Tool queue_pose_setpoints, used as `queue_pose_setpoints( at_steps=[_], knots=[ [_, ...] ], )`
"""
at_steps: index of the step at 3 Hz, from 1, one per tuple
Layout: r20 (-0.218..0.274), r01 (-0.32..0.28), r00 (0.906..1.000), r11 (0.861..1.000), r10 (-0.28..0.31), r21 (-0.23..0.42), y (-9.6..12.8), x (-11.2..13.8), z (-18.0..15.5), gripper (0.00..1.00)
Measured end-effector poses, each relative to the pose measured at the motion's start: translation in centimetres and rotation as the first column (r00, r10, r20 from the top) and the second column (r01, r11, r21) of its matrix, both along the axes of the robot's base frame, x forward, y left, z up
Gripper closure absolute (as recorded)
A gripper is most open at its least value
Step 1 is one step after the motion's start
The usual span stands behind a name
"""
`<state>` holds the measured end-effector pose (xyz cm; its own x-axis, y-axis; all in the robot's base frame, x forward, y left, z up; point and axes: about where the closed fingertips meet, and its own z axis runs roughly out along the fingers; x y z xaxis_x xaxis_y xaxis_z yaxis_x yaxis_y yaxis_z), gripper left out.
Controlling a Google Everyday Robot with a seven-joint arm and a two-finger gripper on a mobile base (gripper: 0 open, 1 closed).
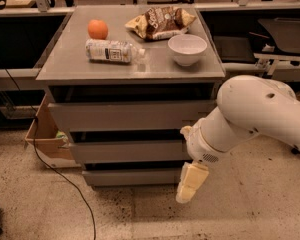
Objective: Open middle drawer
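The grey cabinet (60, 69) has three flat, handleless drawer fronts stacked one above the other. The middle drawer (125, 152) is the medium-height front and is pushed in. The taller top drawer (125, 115) and the shorter bottom drawer (130, 177) are also pushed in. My white arm (255, 114) reaches in from the right. My cream gripper (191, 183) points down in front of the cabinet's right end, just below the middle drawer's right end and level with the bottom drawer.
On the cabinet top lie an orange (97, 29), a water bottle (112, 50) on its side, a chip bag (160, 22) and a white bowl (187, 49). A cardboard box (45, 134) stands on the floor at the left, with a black cable (65, 179) running past it. Workbenches stand behind.
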<state>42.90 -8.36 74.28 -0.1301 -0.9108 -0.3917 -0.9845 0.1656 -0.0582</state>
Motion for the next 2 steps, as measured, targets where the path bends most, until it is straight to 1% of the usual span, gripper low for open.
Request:
queue_pose_setpoints(
  at_steps=[1, 2],
  knots=[
    [-0.006, 0.007, 1.0000, 1.000, -0.007, 0.009, 0.3, -0.1, -0.9, 0.00],
    [-0.025, 0.021, 0.9995, 0.999, -0.020, 0.030, 2.1, 0.2, -4.8, 0.00]
  ],
)
